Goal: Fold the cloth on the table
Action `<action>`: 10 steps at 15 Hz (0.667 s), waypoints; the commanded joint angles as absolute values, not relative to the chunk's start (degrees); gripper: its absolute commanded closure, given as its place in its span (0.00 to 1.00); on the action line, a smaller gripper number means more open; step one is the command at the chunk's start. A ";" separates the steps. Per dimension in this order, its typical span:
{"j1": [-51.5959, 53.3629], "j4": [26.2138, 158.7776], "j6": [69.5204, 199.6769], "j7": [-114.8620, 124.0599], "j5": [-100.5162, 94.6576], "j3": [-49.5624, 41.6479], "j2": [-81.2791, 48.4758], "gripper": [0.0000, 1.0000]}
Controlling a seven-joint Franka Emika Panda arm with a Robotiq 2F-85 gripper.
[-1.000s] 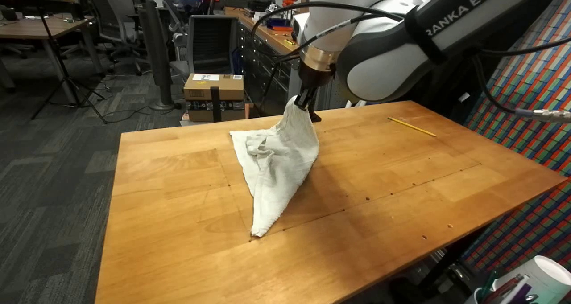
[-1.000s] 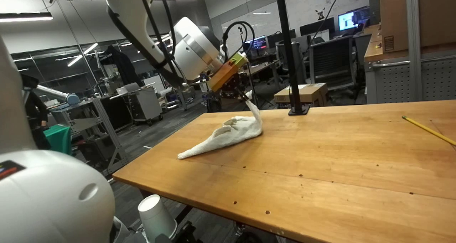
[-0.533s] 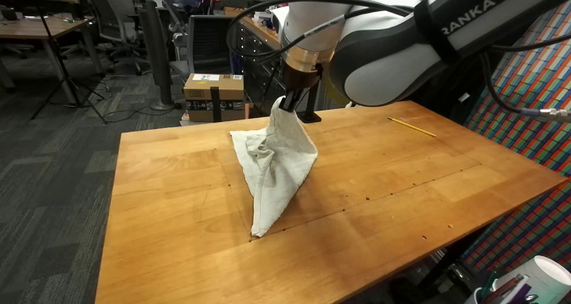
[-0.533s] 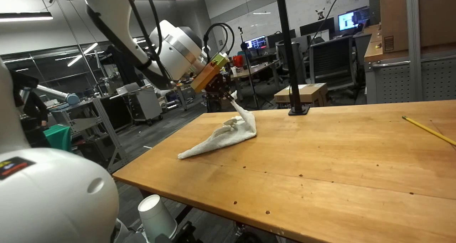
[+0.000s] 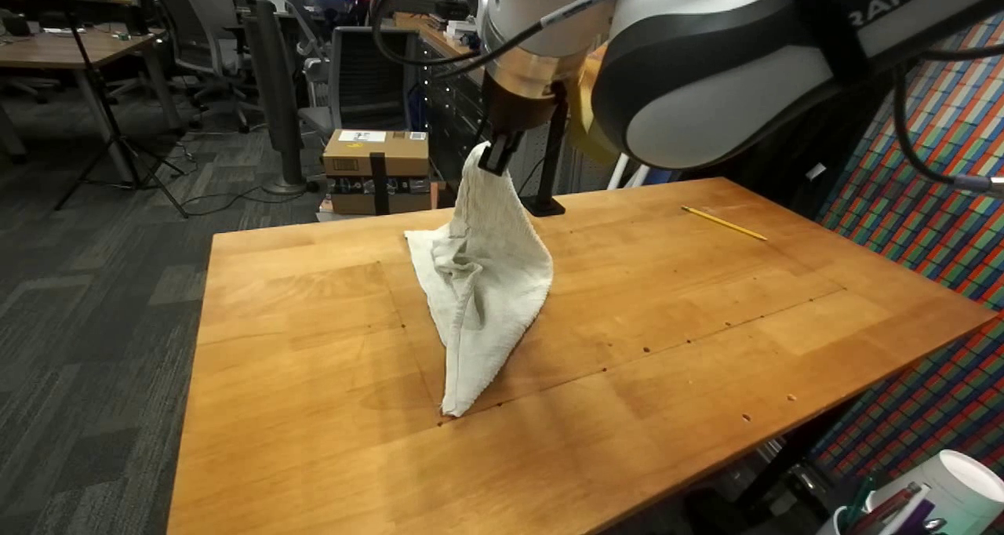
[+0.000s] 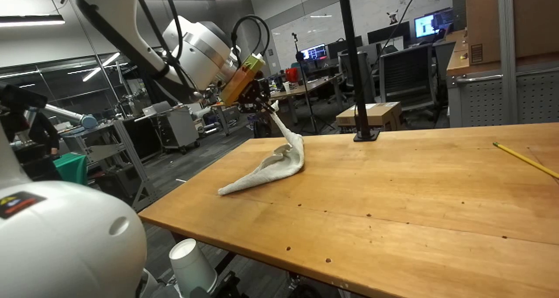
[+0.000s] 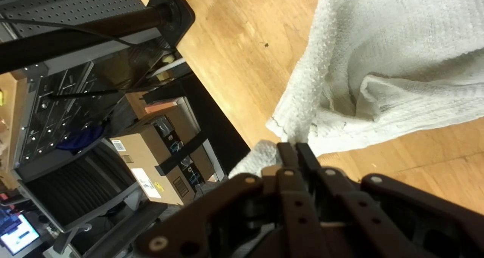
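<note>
A white cloth [image 5: 502, 284] lies crumpled on the wooden table [image 5: 706, 300], with one part pulled up into a peak. It also shows in an exterior view [image 6: 281, 164] and fills the upper right of the wrist view [image 7: 401, 34]. My gripper [image 5: 493, 168] is shut on the raised part of the cloth and holds it well above the table, near the far edge. In the wrist view the fingertips of my gripper [image 7: 294, 144] pinch the cloth, and a loose flap hangs beside them. The cloth's narrow near corner [image 5: 457, 403] rests flat on the table.
A yellow pencil [image 5: 724, 223] lies on the table, and it shows in an exterior view [image 6: 526, 160]. A black post [image 6: 354, 66] stands at the table's edge close to the cloth. Cardboard boxes [image 5: 376, 158] are on the floor beyond that edge.
My gripper has moved left in both exterior views, and lately higher, with the cloth still held. The raised part is drawn taller, and the cloth's base has shifted slightly left. The near corner stays put.
</note>
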State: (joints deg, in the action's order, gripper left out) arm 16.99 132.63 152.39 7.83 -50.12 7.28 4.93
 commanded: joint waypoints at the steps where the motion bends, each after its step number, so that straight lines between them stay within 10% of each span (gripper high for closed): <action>1: 17.29 136.15 152.58 9.39 -51.69 8.05 10.06 0.93; 10: 14.42 141.60 153.40 8.35 -50.64 12.50 16.34 0.93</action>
